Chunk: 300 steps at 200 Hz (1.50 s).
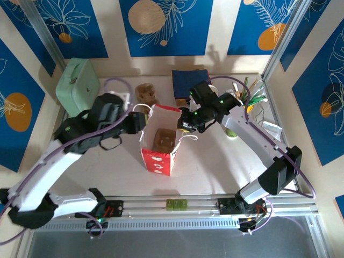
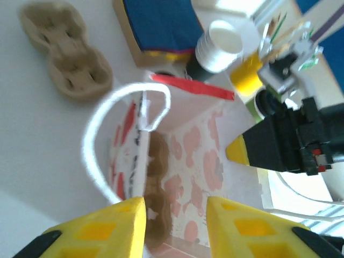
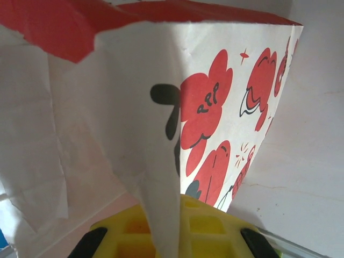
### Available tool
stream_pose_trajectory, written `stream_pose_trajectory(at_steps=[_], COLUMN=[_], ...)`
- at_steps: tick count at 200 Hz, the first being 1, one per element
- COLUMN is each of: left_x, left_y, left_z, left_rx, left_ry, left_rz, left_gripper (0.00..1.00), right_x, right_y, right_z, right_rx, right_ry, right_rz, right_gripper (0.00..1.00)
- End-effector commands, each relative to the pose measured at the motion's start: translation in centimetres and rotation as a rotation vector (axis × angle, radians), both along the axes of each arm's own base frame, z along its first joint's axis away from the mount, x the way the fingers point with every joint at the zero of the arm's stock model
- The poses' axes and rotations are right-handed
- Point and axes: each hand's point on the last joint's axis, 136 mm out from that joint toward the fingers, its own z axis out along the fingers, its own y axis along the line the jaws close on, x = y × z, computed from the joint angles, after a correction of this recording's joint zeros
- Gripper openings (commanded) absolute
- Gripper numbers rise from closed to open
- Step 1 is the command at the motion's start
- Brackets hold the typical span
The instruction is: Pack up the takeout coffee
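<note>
A red-and-white printed paper bag [image 1: 159, 160] stands open mid-table with a brown cup carrier [image 1: 163, 140] inside it. My left gripper [image 1: 142, 122] hovers at the bag's left rim, by the white handle loop [image 2: 94, 140]. Its yellow fingers [image 2: 107, 228] are open, with the bag's left wall [image 2: 141, 161] just inside one of them and the carrier [image 2: 156, 166] visible past the gap. My right gripper [image 1: 186, 124] is shut on the bag's right wall [image 3: 156, 161], the paper pinched between its fingers [image 3: 215, 231]. The takeout coffee is out of view.
A second brown carrier [image 1: 146, 94] lies behind the bag, beside a blue box [image 1: 189, 83]. A mint-green case [image 1: 78, 83] stands at the back left. A stack of white-rimmed cups [image 2: 221, 45] and a yellow cup [image 2: 247, 78] sit at the back right.
</note>
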Motion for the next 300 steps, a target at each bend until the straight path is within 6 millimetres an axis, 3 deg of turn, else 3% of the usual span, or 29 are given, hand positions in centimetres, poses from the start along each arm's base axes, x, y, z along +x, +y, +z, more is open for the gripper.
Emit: stream_pose_trajectory(at_steps=[1,14,65,103,138,187,234,300], left_x=[-0.1,-0.4,-0.7,-0.4,-0.1,0.2,0.3,0.2], left_y=[5.1,6.8,11.6,12.6,12.4,12.1,11.6,11.4], left_z=[0.5,0.4,-4.0,-6.7,-7.5,-7.8,-8.4,-8.9], left_rx=[0.037,0.034,0.116,0.167,0.186,0.198,0.188,0.189], left_ry=[-0.082,-0.127,-0.202,-0.237,-0.246,-0.238,-0.219,-0.198], left_rz=[0.189,0.247,0.431,0.47,0.47,0.462,0.45,0.44], left_gripper=[0.41,0.48,0.65,0.69,0.7,0.71,0.72,0.72], right_x=[-0.6,-0.8,-3.0,-5.4,-7.3,-8.9,-8.3,-4.6], right_y=[-0.4,-0.5,-0.6,-0.8,-0.7,-0.1,0.2,0.1], right_z=[3.5,4.2,7.7,9.4,9.6,8.4,6.2,3.4], right_rx=[0.041,0.053,0.154,0.246,0.287,0.264,0.214,0.106], right_ry=[-0.141,-0.185,-0.374,-0.498,-0.548,-0.532,-0.372,-0.123], right_rz=[0.075,0.096,0.197,0.277,0.339,0.387,0.328,0.209], right_gripper=[0.0,0.0,0.0,0.0,0.0,0.0,0.0,0.0])
